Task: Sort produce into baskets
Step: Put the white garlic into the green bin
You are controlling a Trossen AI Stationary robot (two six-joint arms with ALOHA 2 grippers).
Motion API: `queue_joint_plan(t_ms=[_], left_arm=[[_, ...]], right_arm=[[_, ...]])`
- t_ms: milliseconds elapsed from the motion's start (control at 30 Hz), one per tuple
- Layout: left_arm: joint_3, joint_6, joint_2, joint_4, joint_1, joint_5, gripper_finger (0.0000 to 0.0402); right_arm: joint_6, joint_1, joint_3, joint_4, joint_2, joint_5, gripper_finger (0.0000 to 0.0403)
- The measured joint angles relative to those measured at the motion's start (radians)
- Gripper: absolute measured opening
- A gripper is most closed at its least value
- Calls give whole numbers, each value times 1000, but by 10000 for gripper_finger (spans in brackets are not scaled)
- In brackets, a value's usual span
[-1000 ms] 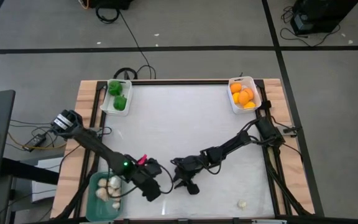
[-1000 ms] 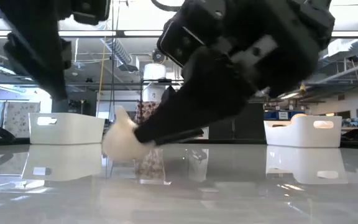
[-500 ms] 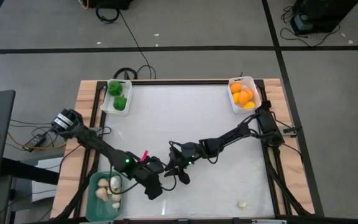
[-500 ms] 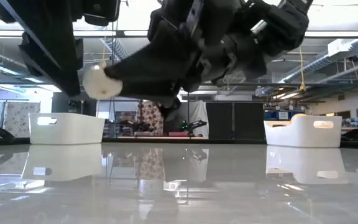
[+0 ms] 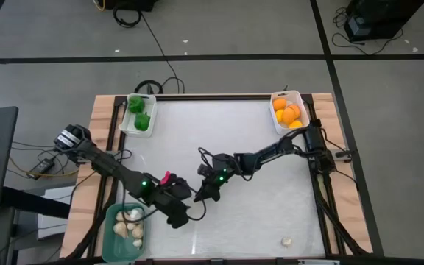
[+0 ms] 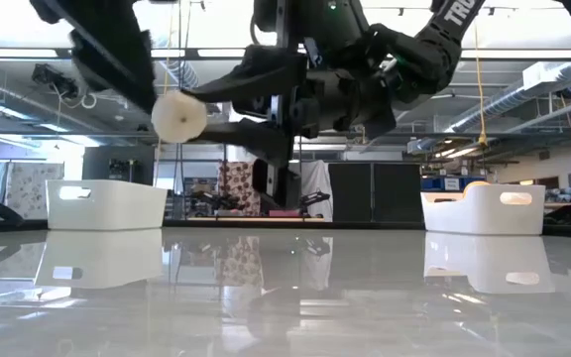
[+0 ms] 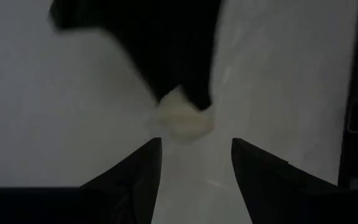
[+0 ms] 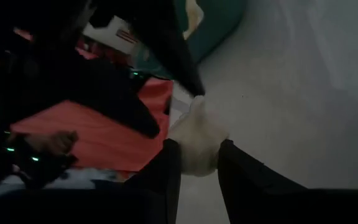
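Whitish and lumpy, the garlic bulb [image 8: 196,142] you're after hangs above the surface near its front edge, clamped in the right claw [image 8: 194,163]. Your left claw [image 7: 194,163] faces it, fingers apart. Farther back, the white bins [image 5: 137,114] sit at the far corners.

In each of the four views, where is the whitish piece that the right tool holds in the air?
High view: hidden between the two tool tips, near the teal bin.
Low view: whitish piece upper left, above the table.
Left wrist view: centre, beyond the left tool.
Right wrist view: between the right tool fingers.
Shared landmark: teal bin, also in right wrist view.
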State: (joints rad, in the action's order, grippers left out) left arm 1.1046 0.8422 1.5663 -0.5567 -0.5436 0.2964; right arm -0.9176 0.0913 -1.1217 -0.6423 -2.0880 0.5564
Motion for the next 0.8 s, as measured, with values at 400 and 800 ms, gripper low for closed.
queue_joint_plan(t_ms=[400,800], left_arm=[[0,-171,4,46,13,76,200],[-1,-190,6,104,26,148,231]], right_arm=[[-112,-19,1,-84,1,92,103],[-180,-18,-1,-101,1,99,103]])
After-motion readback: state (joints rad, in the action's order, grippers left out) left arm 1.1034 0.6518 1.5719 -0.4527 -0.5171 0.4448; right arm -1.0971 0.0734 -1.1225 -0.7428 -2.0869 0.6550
